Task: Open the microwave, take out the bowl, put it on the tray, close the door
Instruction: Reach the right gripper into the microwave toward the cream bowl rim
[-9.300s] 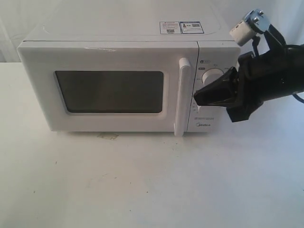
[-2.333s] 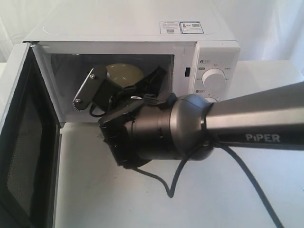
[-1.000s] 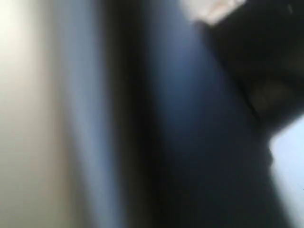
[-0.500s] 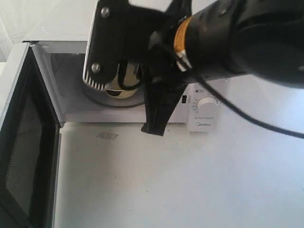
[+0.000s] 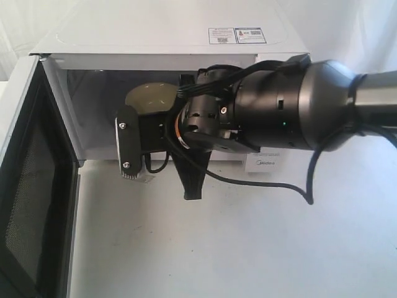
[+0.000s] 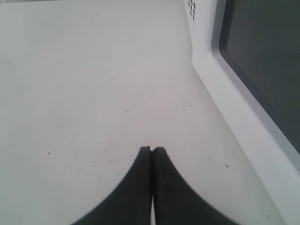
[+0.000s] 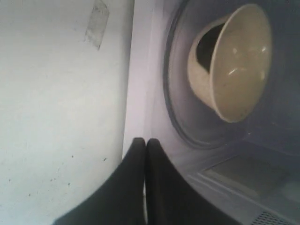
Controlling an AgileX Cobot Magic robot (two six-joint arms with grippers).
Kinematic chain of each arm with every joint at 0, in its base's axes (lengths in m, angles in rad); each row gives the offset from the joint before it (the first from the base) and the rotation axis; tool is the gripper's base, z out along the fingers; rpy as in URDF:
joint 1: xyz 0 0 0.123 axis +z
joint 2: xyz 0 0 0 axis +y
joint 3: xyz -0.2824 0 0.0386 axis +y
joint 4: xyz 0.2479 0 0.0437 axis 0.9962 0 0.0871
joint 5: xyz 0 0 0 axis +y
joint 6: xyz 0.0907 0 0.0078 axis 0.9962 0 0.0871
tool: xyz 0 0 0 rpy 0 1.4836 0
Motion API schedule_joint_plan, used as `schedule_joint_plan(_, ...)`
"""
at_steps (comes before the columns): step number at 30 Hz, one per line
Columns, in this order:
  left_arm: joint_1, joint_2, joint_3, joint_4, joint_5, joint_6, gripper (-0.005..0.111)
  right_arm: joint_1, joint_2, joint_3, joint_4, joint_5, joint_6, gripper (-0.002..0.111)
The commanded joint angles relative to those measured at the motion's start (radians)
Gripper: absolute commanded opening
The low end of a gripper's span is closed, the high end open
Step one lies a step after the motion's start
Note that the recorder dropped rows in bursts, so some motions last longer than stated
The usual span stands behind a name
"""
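The white microwave (image 5: 155,34) stands with its door (image 5: 28,186) swung wide open to the left. The cream-beige bowl (image 5: 151,99) sits inside on the glass turntable (image 7: 183,122), also clear in the right wrist view as the bowl (image 7: 234,61). My right gripper (image 5: 193,194) hangs just in front of the cavity's lower edge, fingers pointing down, shut and empty; its tips (image 7: 144,140) lie short of the bowl. My left gripper (image 6: 152,149) is shut and empty over the white table, beside the door's dark window (image 6: 267,56). No tray is in view.
The thick right arm (image 5: 291,105) covers the dial panel and the right half of the cavity. A small patch of tape (image 7: 97,21) lies on the white table (image 5: 248,248) in front of the microwave. The open door juts out along the left.
The right arm has dropped lower and turned since half a second ago, so its fingers now point down at the cavity's front edge. The bowl stays inside; the door stays open.
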Motion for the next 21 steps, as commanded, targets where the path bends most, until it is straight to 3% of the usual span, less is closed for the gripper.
schedule_joint_plan(1,0.003,-0.005,0.004,-0.006,0.002,0.0,0.0,-0.014,0.019,-0.024,0.161,0.082,-0.185,0.0)
schedule_joint_plan(5,0.003,-0.005,0.004,-0.006,0.002,0.0,0.0,-0.014,0.017,-0.024,0.192,0.067,-0.188,0.0)
schedule_joint_plan(11,0.003,-0.005,0.004,-0.006,0.002,0.0,0.0,-0.014,0.017,-0.024,0.185,-0.005,0.12,0.0)
schedule_joint_plan(17,0.003,-0.005,0.004,-0.006,0.002,0.0,0.0,-0.037,0.03,-0.041,0.206,-0.031,0.089,0.0)
schedule_joint_plan(19,0.003,-0.005,0.004,-0.006,0.002,0.0,0.0,-0.059,0.039,-0.071,0.292,-0.029,0.043,0.0)
schedule_joint_plan(21,0.003,-0.005,0.004,-0.006,0.002,0.0,0.0,-0.078,0.042,-0.104,0.45,-0.01,-0.123,0.0)
